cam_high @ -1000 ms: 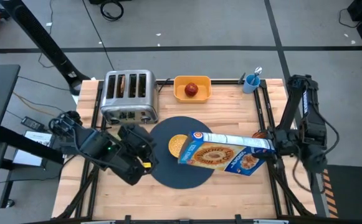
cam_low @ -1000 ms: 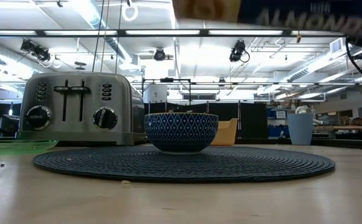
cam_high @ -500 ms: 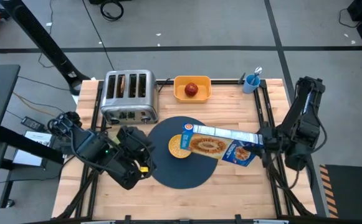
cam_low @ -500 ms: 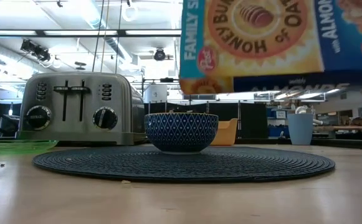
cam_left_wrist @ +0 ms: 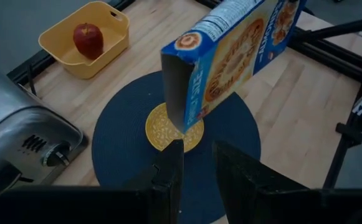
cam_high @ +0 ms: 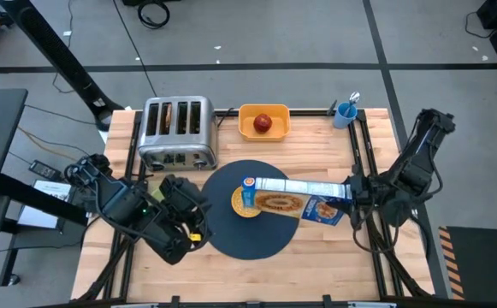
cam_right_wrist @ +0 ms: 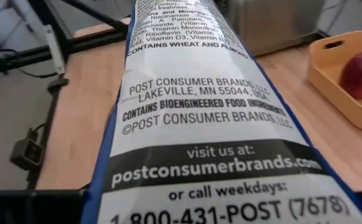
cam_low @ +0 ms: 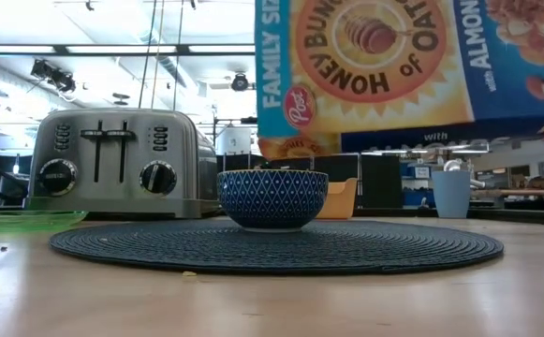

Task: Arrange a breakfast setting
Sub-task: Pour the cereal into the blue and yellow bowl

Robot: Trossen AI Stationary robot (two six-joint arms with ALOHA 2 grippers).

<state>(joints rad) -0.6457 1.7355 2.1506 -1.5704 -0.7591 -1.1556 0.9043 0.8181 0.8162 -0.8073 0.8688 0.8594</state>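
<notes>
A cereal box (cam_high: pixel 295 197) hangs over the dark round mat (cam_high: pixel 250 238), and my right gripper (cam_high: pixel 348 198) is shut on its right end. The box's open end (cam_left_wrist: pixel 176 93) tips down over the small bowl (cam_high: pixel 245 203), which is yellow inside, blue-patterned outside (cam_low: pixel 272 198), and stands on the mat. My left gripper (cam_left_wrist: pixel 196 171) waits open at the mat's left edge (cam_high: pixel 198 227) and holds nothing. A red apple (cam_high: pixel 263 122) lies in the yellow tub. The edge of a green plate (cam_low: pixel 19 220) shows left of the mat. My right gripper holds the cereal box by its closed end (cam_high: pixel 338 205), coming almost level from the table's right, along the box's length. The box itself hides the fingers in the right wrist view. The box is lifted clear, narrow side up, with its open end slightly lower, above the bowl.
A silver toaster (cam_high: pixel 176 130) stands at the far left with brown slices in its slots. The yellow tub (cam_high: pixel 263 121) sits at the far middle, and a blue cup (cam_high: pixel 346 111) at the far right. Bare wood lies near and right of the mat.
My right gripper has rolled its wrist and moved slightly in toward the mat. The box has turned about its length, from front face up to narrow side up with its front toward the near edge. Its open end has stayed over the bowl.
</notes>
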